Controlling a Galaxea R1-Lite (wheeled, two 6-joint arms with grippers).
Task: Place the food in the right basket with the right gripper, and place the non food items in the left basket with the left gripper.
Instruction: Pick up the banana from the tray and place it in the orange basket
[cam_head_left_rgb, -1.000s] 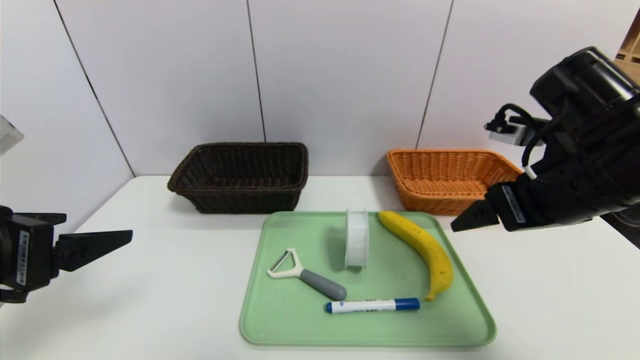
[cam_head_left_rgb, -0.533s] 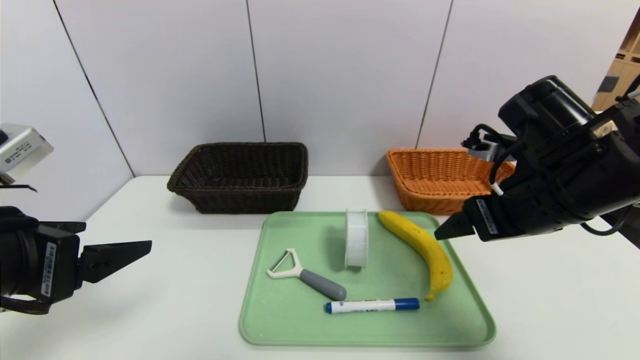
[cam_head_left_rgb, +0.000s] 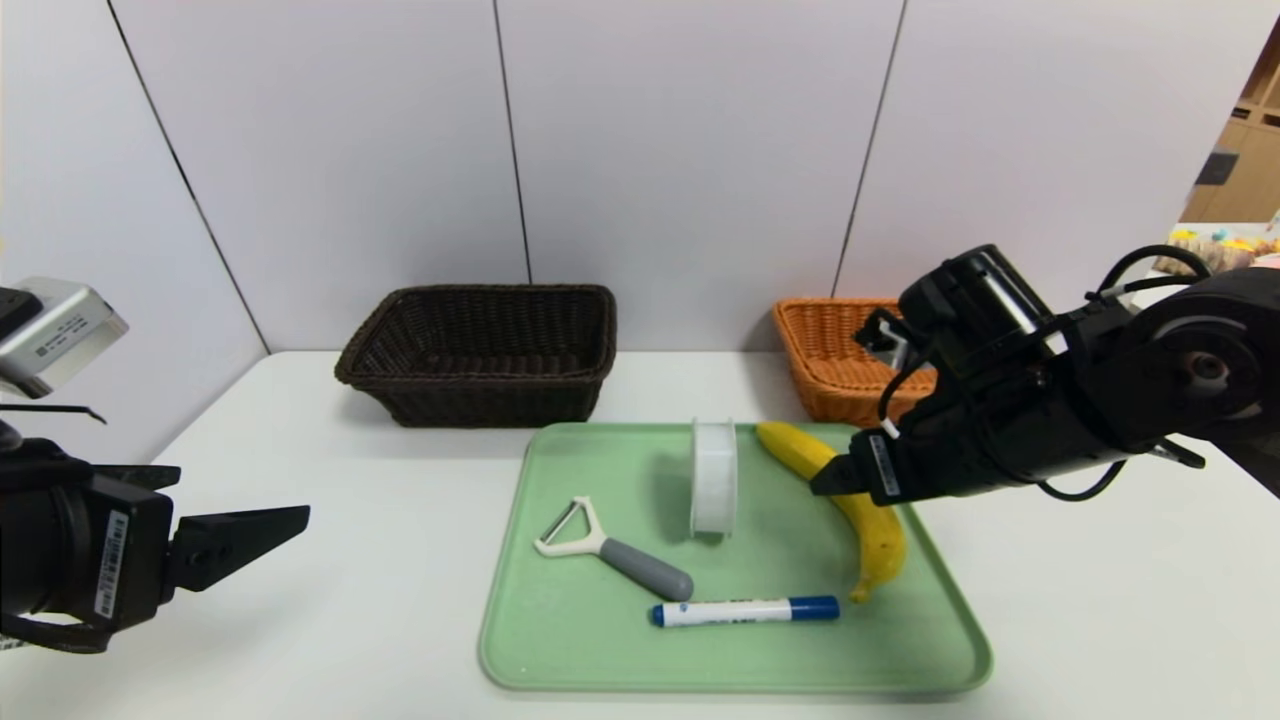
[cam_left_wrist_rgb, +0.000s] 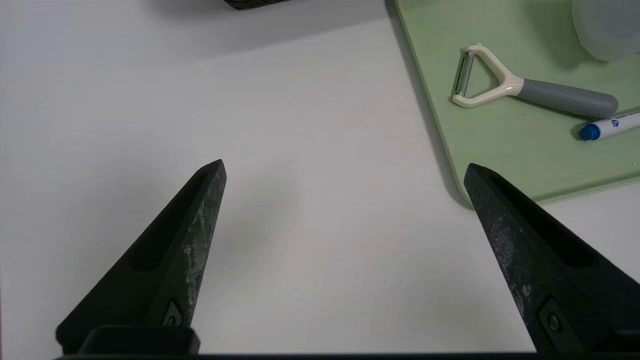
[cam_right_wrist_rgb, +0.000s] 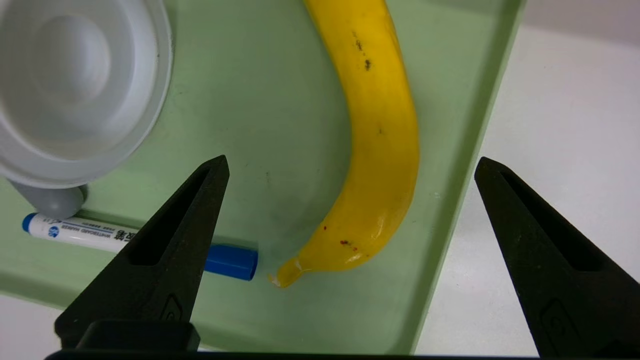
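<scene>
- The left pincer (cam_head_left_rgb: 255, 530) hovers over the bare white counter (cam_head_left_rgb: 330, 560) at the near left, its prongs spread wide and gripping nothing, well apart from the tray.
- A green tray (cam_head_left_rgb: 560, 650) lies on the counter in the near middle.
- At the tray's near edge lies a marker (cam_head_left_rgb: 745, 611) with a blue cap, its cap end just beside the banana's tip.
- Left of it rests a peeler (cam_head_left_rgb: 610, 550) with a grey handle.
- A clear round container (cam_head_left_rgb: 714, 478) stands on its edge in the tray's middle.
- A banana (cam_head_left_rgb: 875, 530) curves along the tray's right side.
- The right pincer (cam_right_wrist_rgb: 350, 165) hangs above the banana, spread wide on either side of it, holding nothing.
- A dark basket (cam_head_left_rgb: 480, 355) sits at the far left by the wall.
- An orange basket (cam_head_left_rgb: 830, 365) sits at the far right, partly behind the right arm.
</scene>
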